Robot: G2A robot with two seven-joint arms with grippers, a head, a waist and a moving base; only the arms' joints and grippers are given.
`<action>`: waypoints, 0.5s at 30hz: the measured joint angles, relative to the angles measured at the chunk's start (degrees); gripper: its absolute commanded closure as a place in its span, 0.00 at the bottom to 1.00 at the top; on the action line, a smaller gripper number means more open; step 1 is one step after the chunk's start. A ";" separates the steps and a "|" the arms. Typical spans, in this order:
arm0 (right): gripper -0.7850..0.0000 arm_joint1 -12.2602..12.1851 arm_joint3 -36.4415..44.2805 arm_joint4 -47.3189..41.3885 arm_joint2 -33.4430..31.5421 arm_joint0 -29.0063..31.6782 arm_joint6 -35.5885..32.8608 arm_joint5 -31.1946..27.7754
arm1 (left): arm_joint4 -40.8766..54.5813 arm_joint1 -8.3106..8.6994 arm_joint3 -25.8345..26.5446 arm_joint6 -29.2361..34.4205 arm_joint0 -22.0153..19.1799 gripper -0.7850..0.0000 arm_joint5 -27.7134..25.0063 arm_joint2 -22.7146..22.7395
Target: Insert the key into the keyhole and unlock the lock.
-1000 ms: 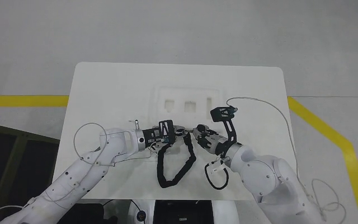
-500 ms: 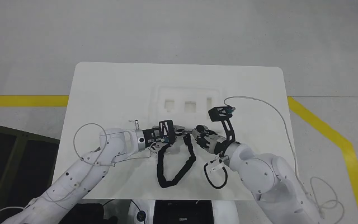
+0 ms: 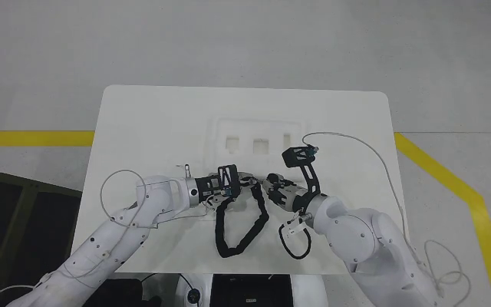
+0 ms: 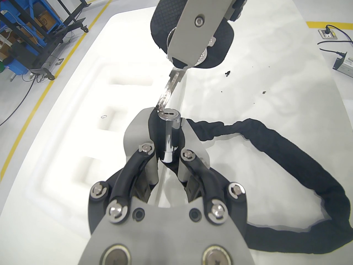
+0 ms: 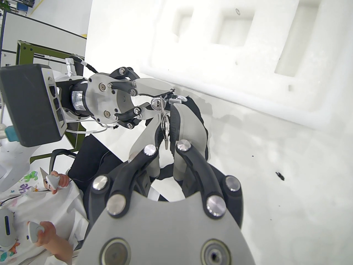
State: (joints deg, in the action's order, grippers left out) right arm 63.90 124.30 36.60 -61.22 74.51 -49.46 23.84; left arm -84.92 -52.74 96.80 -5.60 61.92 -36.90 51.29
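**Q:** What's on the left?

**A:** My left gripper, fingers clamped round the short chrome lock cylinder over the white table, its keyhole facing my other arm. The black fabric-sleeved chain trails from it onto the table. It looks heavy and floppy, I judge, so the stiff, slick cylinder is the place to hold.

**Q:** And rightward?

**A:** The thin silver key, tip on the cylinder's rim just beside the slot, not in. My right gripper pinches its head, fingers nearly together. Light, I'd guess, and apt to twist.

**Q:** Anything hidden?

**A:** The key's head, behind my pads; where chain meets cylinder, behind my left fingers.
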 measured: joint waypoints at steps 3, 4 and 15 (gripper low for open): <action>1.00 0.08 -0.18 -0.14 0.02 -0.17 0.02 -0.19 | -0.04 -0.09 0.03 -0.01 0.21 1.00 -0.20 0.27; 1.00 0.09 -0.19 -0.14 0.02 -0.20 -0.03 -0.22 | -0.06 -0.12 0.04 -0.01 0.27 1.00 -0.26 0.35; 1.00 0.06 0.50 0.06 -0.67 0.09 -1.70 -0.69 | -0.66 -0.38 0.20 -0.14 1.08 1.00 -0.81 1.44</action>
State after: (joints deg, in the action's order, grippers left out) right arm 63.96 124.80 36.66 -61.89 74.59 -51.16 23.15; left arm -85.58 -53.13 96.99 -5.73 63.00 -37.71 52.73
